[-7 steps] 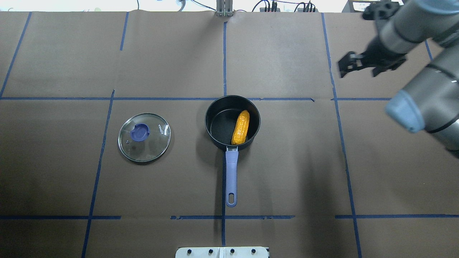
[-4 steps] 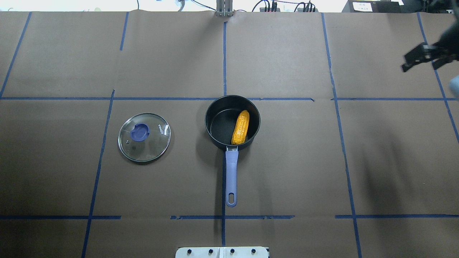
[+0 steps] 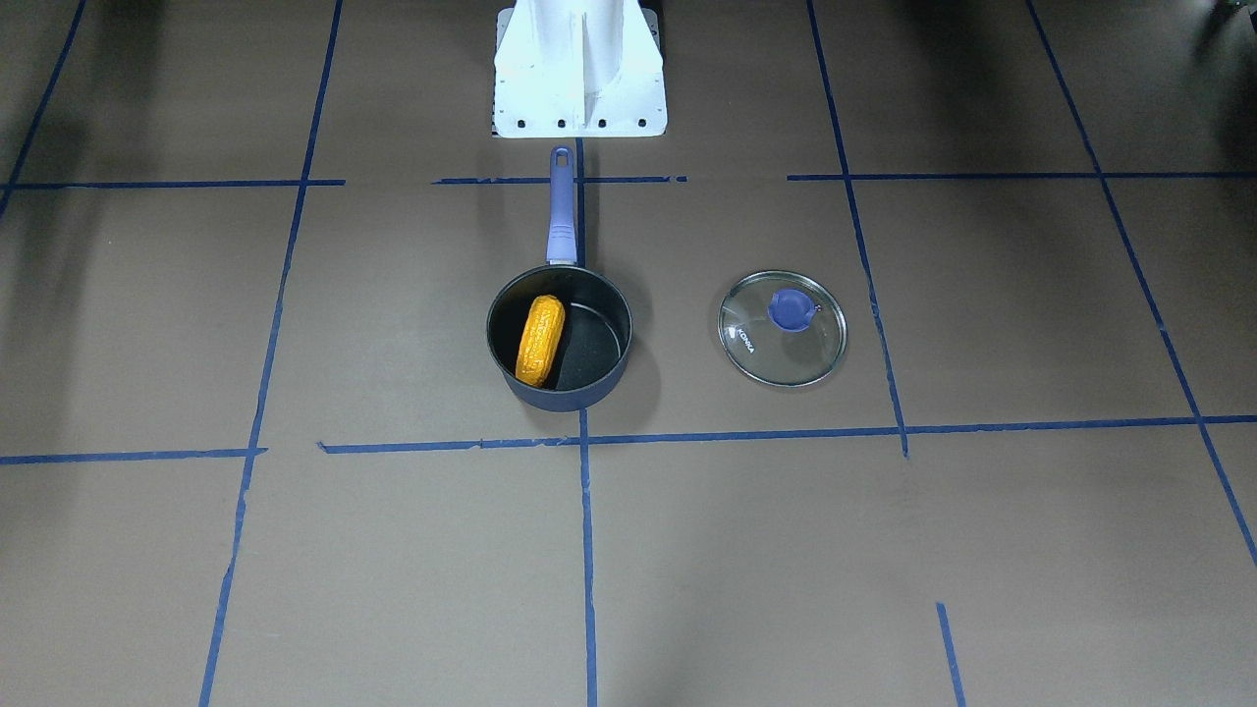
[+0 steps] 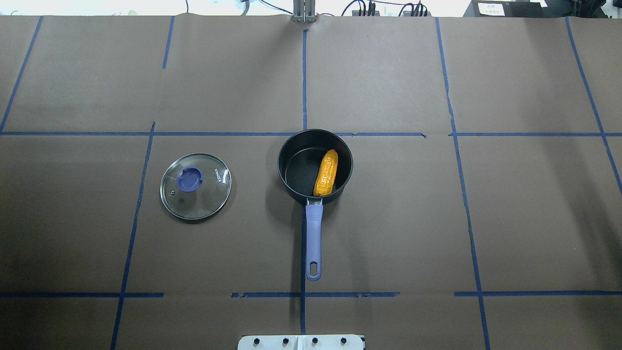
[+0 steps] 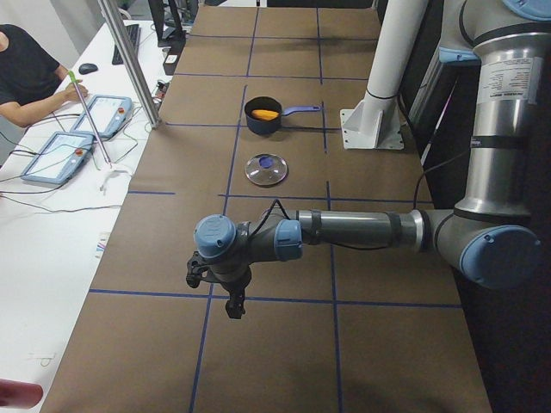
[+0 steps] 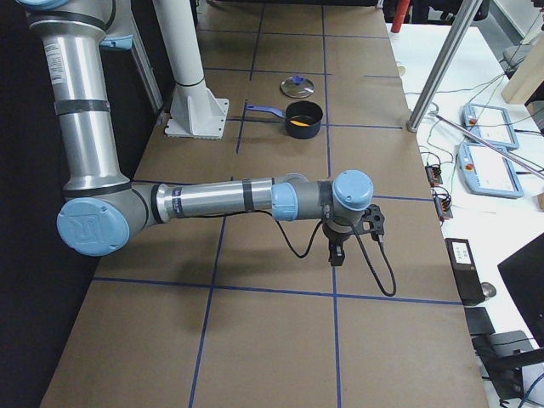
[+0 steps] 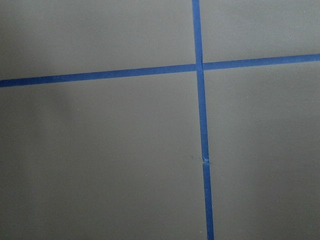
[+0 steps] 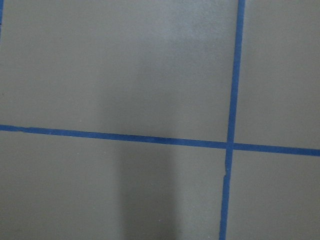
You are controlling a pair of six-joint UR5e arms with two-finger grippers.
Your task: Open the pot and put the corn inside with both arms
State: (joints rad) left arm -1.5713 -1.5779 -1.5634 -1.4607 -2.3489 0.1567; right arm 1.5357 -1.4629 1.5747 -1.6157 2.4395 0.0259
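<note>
The right arm (image 6: 221,200) has swung out of the overhead view's upper right. At centre the corn (image 4: 326,173) lies in the pot (image 4: 283,167), along the handle (image 4: 314,233). The left pincer (image 5: 232,308) and right pincer (image 6: 333,257) are equally far off, and both are empty, though I cannot tell whether they are open or closed.

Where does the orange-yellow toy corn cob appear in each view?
Front-facing: orange-yellow toy corn cob, left of centre.
Overhead: cob right of centre.
Exterior left: cob upper centre.
Exterior right: cob upper centre.
Left wrist: absent.
Right wrist: absent.
Landmark: dark navy saucepan holding it.
</note>
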